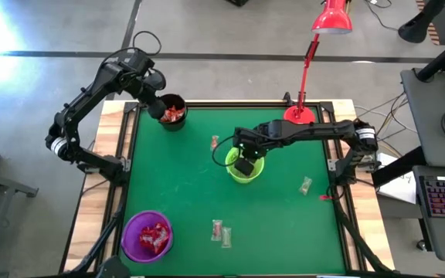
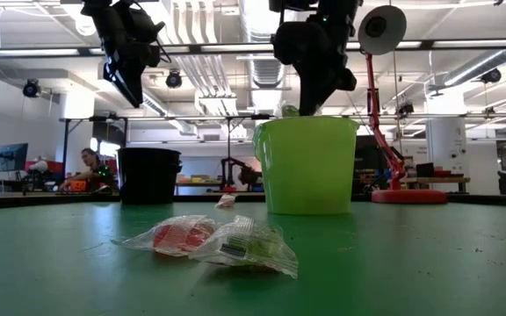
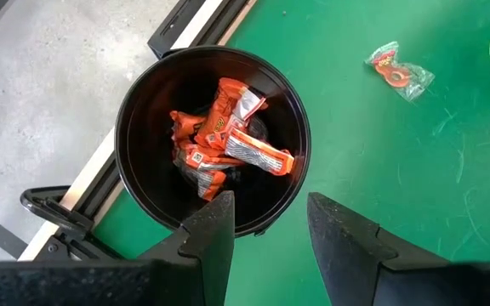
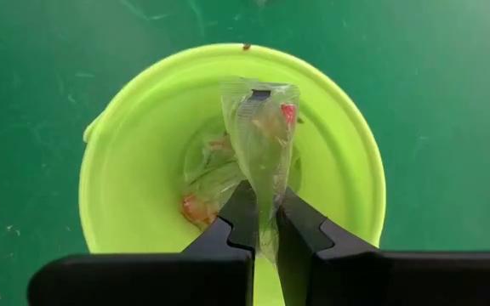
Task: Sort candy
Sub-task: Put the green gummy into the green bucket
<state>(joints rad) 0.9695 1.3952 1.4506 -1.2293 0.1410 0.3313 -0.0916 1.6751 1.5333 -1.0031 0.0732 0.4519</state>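
Nearest the low camera: two clear-wrapped candies (image 2: 222,243) lying touching on the green table (image 1: 284,224), w/ a third pale one (image 1: 306,184) off toward the right edge. Purple cup (image 1: 147,235) at the near-left corner already has red-wrapped sweets in it.

Mid-table: right gripper (image 4: 264,223) hangs directly over the green cup (image 4: 228,161), fingers nearly closed, pinching a clear-wrapped candy (image 4: 262,140) by its lower end so the rest of the wrapper stands free above the cup's mouth. A few pale candies already sit at the cup's bottom. One more small candy (image 1: 215,142) lies on the cloth just beside the cup.

Far side: left gripper (image 3: 269,223) hovers over the black cup (image 3: 143,127), fingers apart, nothing held. Orange-red candies (image 3: 224,136) piled inside. Red lamp (image 1: 315,54) at the back edge.

Handling, my read: these are v. light, the film crinkly and slippery, contents prob. soft-ish. Best grip is the flat crimped wrapper end, not the lump – a loose pinch could let it slide out.
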